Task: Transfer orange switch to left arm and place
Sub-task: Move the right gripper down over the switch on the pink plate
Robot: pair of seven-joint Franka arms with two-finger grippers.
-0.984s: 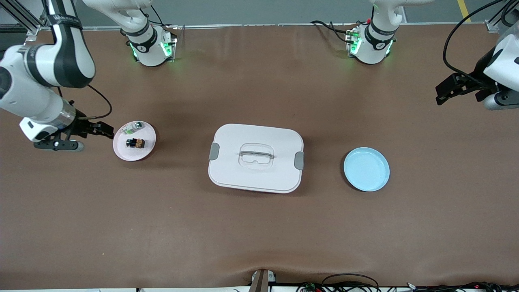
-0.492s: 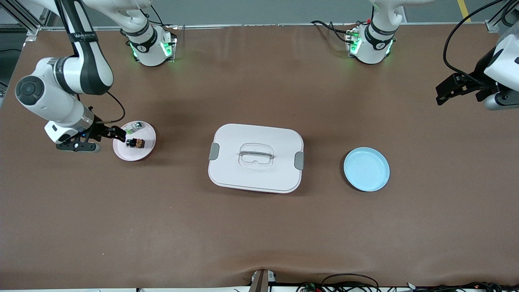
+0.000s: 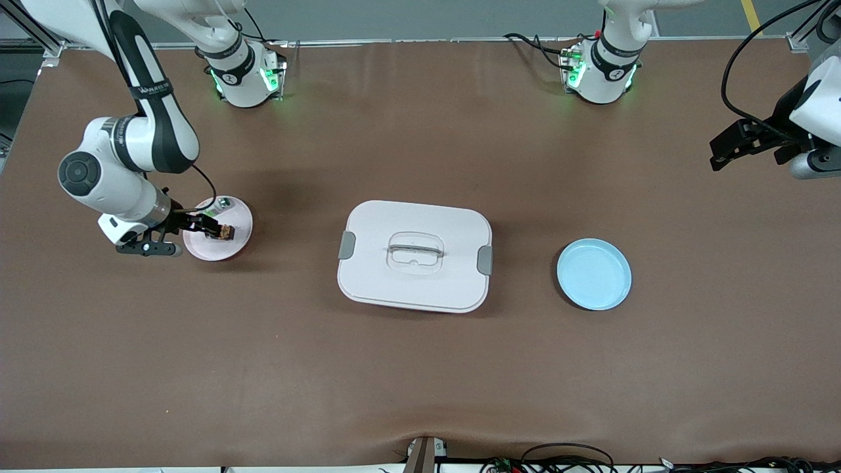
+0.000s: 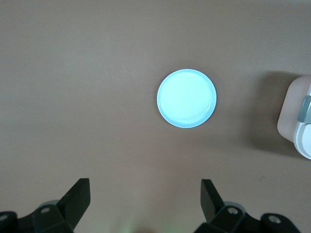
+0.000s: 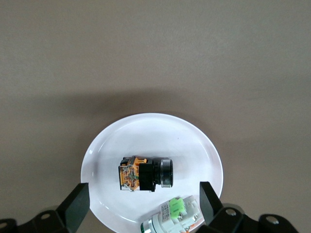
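The orange switch (image 5: 145,174), a small black block with an orange face, lies on its side on the pink plate (image 3: 238,223) toward the right arm's end of the table. My right gripper (image 3: 205,226) hangs open low over that plate, its fingers (image 5: 77,203) apart to either side of the switch (image 3: 227,231) and touching nothing. My left gripper (image 3: 721,152) is open and empty, held high over bare table at the left arm's end. The white box (image 3: 415,256) with grey latches stands mid-table between the two plates.
A clear-and-green part (image 5: 176,213) lies on the pink plate (image 5: 146,121) beside the switch. An empty blue plate (image 3: 594,274) sits between the box and the left arm's end; the left wrist view shows this blue plate (image 4: 187,98) and a corner of the box (image 4: 294,116).
The right arm has lowered its open gripper over the pink plate, down toward the switch. The left arm has hardly moved.
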